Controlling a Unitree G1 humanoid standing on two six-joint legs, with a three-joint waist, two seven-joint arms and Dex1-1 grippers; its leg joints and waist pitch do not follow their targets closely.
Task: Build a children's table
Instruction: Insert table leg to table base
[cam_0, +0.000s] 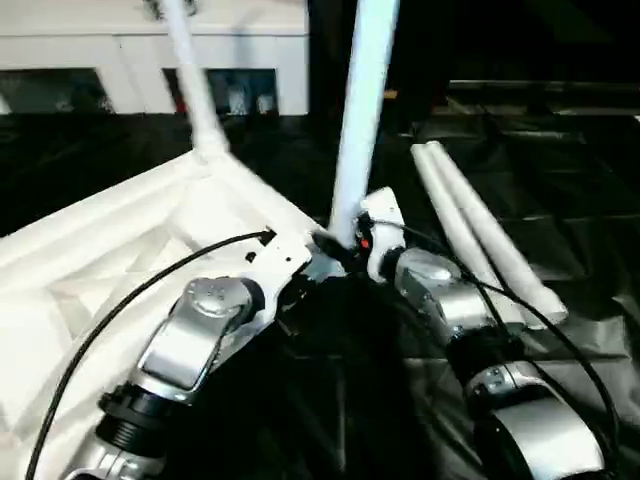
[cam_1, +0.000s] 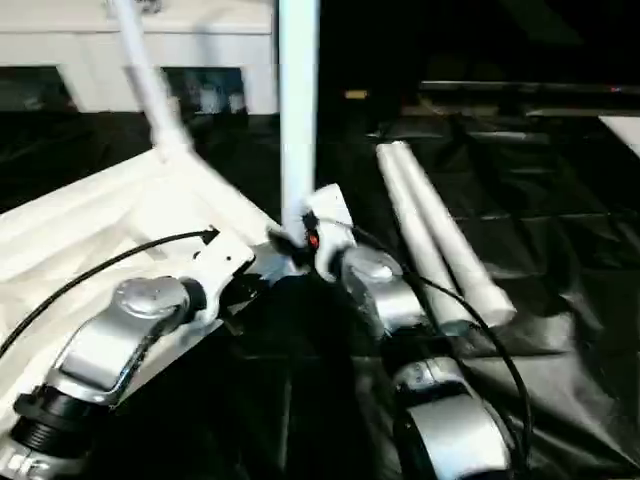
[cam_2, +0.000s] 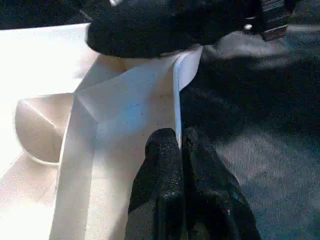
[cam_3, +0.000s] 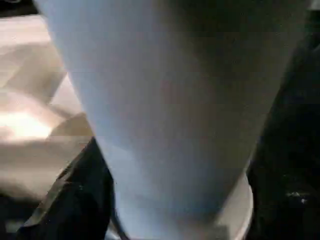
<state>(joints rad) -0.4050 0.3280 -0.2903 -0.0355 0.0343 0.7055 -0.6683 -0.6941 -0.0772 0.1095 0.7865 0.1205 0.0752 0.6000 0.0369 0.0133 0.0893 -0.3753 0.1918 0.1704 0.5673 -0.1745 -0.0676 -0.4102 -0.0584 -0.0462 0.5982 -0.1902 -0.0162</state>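
1. Already the tabletop (cam_0: 120, 250) lies upside down on the black sheet (cam_0: 560, 250), ribbed underside up, filling the nine o'clock side of the head views.
2. One leg (cam_0: 195, 90) stands in the far corner socket at about eleven o'clock, leaning a little; I judge it fitted.
3. A second leg (cam_0: 362, 110) stands upright at the near corner at twelve o'clock, its wide foot at the socket. Whether it is fully seated I cannot tell.
4. The right gripper (cam_0: 345, 245) is at the base of that upright leg, and the wrist view shows the leg close between dark fingers (cam_3: 75, 200); its jaws are partly open and opening round the leg.
5. The left gripper (cam_2: 181, 150) pinches the thin edge wall of the tabletop near the same corner, jaws clamped on it, steadying the top.
6. Two more legs (cam_0: 480, 230) lie side by side on the sheet at two o'clock, untouched.
7. So the job looks roughly halfway: one leg in, one going in, two left to pick up and fit, then the table to be turned upright.
8. A white cabinet (cam_0: 150, 60) stands behind at eleven o'clock.
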